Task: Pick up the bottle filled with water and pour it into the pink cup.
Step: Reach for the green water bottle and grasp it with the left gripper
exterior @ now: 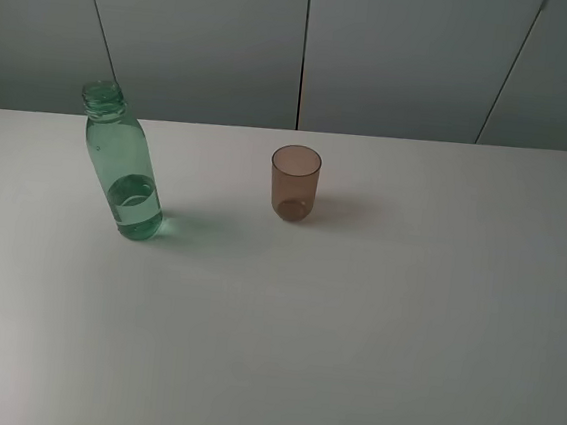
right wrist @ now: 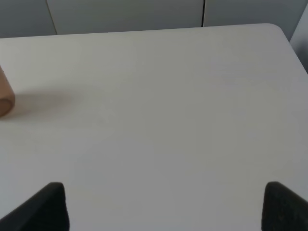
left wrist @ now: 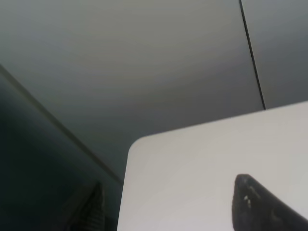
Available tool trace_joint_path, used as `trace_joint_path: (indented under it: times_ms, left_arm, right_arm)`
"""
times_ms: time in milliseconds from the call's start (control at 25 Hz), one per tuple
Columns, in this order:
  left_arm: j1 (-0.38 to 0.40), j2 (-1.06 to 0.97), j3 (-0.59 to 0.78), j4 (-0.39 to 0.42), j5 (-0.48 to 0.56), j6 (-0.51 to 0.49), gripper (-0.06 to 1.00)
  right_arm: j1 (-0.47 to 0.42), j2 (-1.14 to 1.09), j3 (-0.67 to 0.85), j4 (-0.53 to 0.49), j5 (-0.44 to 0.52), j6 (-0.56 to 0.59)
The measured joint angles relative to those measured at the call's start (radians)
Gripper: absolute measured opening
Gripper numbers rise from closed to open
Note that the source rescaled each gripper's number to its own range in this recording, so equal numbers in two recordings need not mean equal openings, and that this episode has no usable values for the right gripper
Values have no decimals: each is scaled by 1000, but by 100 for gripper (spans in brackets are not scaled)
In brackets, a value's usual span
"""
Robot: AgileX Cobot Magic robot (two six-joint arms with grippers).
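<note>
bottle (exterior: 123,162): transparent green tint, colourless water, green-tinged shadow | pink cup (exterior: 294,181): translucent brownish-pink, plain | counter (exterior: 353,330): plain off-white | wall (exterior: 399,53): grey panels, thin dark seam lines | left gripper (left wrist: 173,211): black | right gripper (right wrist: 163,207): black

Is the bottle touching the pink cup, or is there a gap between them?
Apart. The exterior high view shows bare table between the bottle and the pink cup.
</note>
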State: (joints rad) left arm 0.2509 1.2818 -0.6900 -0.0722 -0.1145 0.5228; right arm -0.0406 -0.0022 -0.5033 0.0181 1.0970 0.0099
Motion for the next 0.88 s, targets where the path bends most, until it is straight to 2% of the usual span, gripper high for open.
trace_joint_path:
  times_ms: [200, 440, 520, 560, 640, 680, 720, 800, 880]
  left_arm:
    - [4, 91, 18, 209, -26, -22, 34]
    - [11, 156, 107, 396, -216, -65, 35]
    - [32, 178, 132, 551, -302, -164, 27]
    - [50, 186, 140, 647, -343, -226, 19]
    - [90, 195, 149, 840, -409, -401, 3]
    - [117, 195, 149, 947, -447, -488, 0]
    - [141, 195, 149, 1035, -491, -559, 0]
    - [199, 198, 149, 1237, -579, -705, 9]
    - [228, 206, 149, 1338, -651, -790, 24]
  right_arm:
    - [0, 0, 0, 0, 0, 0]
    - [0, 0, 0, 0, 0, 0]
    - [0, 0, 0, 0, 0, 0]
    - [0, 0, 0, 0, 0, 0]
    - [0, 0, 0, 0, 0, 0]
    - [0, 0, 0, 0, 0, 0]
    - [0, 0, 0, 0, 0, 0]
    - [0, 0, 0, 0, 0, 0]
    - [0, 0, 0, 0, 0, 0]
